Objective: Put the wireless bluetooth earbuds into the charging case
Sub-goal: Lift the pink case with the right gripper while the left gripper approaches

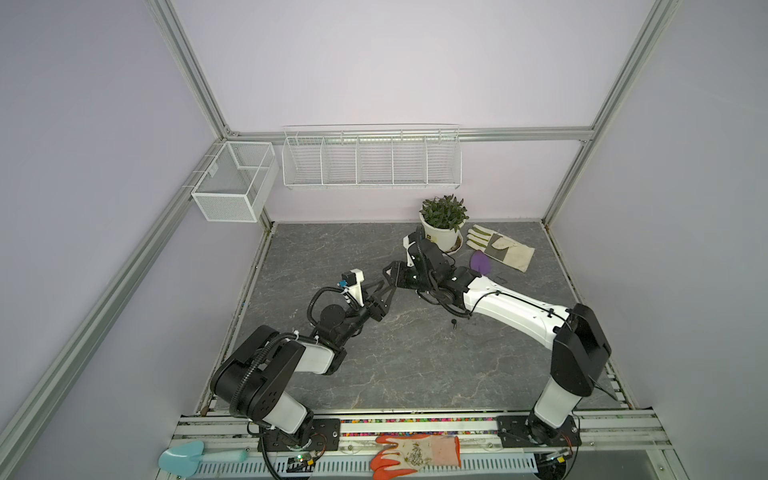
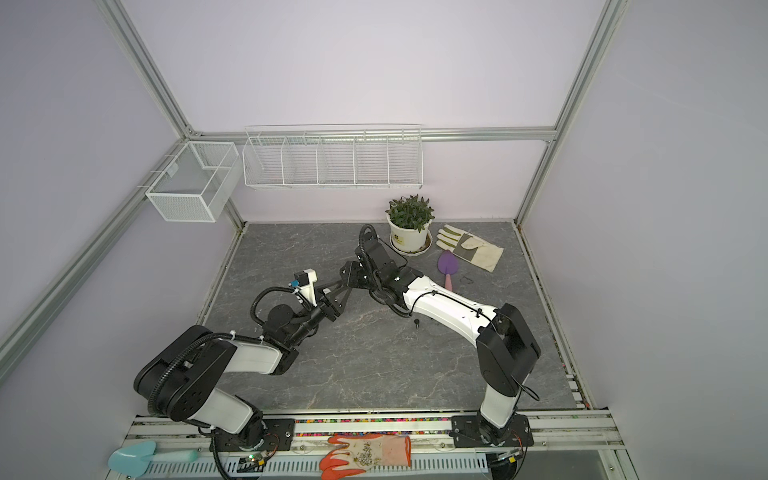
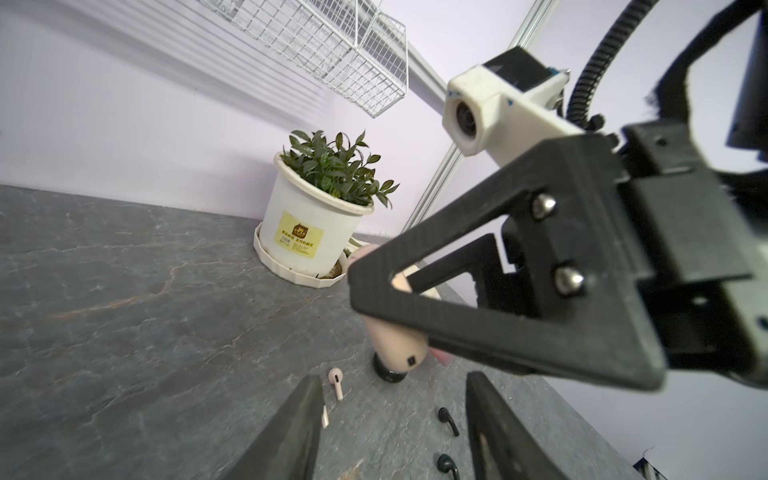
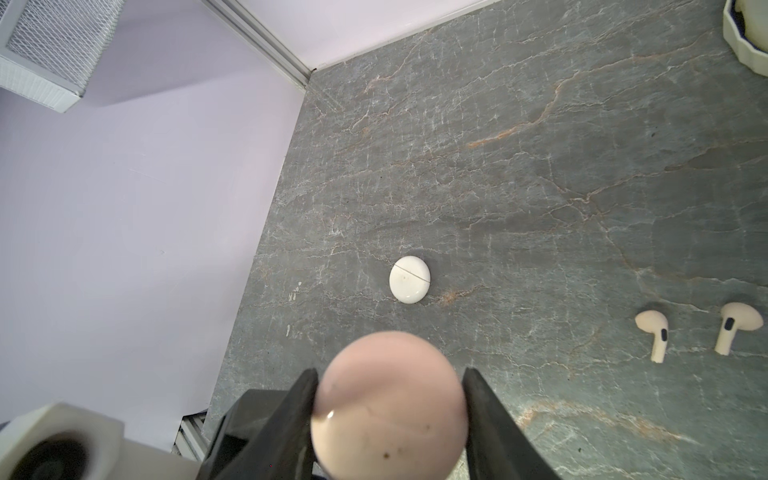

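Beyond right gripper (image 4: 388,374) and case (image 4: 390,428): plant pot (image 2: 409,237), glove (image 2: 473,250).

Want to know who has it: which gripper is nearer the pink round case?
Right. The right gripper is shut on the pink round case, fingers on both its sides; the left gripper points at it with fingers apart, apparently just short.

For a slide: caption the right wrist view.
Right gripper holds a pink case; a white case and two earbuds lie on the table.

Top views look steeply down on the table (image 1: 415,374) (near-identical coverage). Wrist cameras sit close behind left pincer (image 3: 392,378) and right pincer (image 4: 390,372).
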Controlling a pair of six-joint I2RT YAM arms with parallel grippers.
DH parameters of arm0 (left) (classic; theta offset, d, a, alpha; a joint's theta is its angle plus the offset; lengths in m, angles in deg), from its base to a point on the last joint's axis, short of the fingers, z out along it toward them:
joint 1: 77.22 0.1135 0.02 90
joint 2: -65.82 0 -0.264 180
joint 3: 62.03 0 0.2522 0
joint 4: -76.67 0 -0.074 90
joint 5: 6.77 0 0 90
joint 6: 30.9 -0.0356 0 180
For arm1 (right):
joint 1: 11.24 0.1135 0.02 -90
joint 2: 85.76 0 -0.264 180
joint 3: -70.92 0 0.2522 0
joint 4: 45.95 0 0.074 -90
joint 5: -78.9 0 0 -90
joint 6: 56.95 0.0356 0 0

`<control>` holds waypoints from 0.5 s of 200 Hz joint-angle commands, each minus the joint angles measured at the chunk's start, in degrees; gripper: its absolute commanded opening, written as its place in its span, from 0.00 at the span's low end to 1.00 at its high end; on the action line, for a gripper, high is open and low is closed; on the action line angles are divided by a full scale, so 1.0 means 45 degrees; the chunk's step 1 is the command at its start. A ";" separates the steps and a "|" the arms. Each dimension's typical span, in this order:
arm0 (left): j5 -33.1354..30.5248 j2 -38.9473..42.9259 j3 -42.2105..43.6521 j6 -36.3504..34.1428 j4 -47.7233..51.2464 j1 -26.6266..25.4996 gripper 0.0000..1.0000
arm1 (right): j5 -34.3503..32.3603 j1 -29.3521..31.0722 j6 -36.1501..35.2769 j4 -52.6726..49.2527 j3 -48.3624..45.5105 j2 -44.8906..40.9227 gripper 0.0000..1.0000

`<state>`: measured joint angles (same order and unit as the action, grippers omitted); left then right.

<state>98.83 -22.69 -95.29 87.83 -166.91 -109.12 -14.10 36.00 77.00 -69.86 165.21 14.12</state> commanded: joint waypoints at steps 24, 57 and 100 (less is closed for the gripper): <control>0.0498 -0.0600 -0.0871 0.0435 -0.0841 -0.0001 0.49 | 0.0002 0.0006 0.0295 0.0381 -0.0167 -0.0395 0.39; 0.0493 -0.0629 -0.1041 0.0491 -0.0841 -0.0001 0.42 | 0.0198 0.0012 0.0366 0.0438 -0.0141 -0.0379 0.38; 0.0129 -0.0714 -0.1235 0.0559 -0.0841 -0.0011 0.33 | 0.0344 0.0031 0.0440 0.0496 -0.0178 -0.0395 0.38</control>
<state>99.90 -25.38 -98.51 89.78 -167.68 -109.12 -13.60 36.00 77.48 -68.84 165.21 14.10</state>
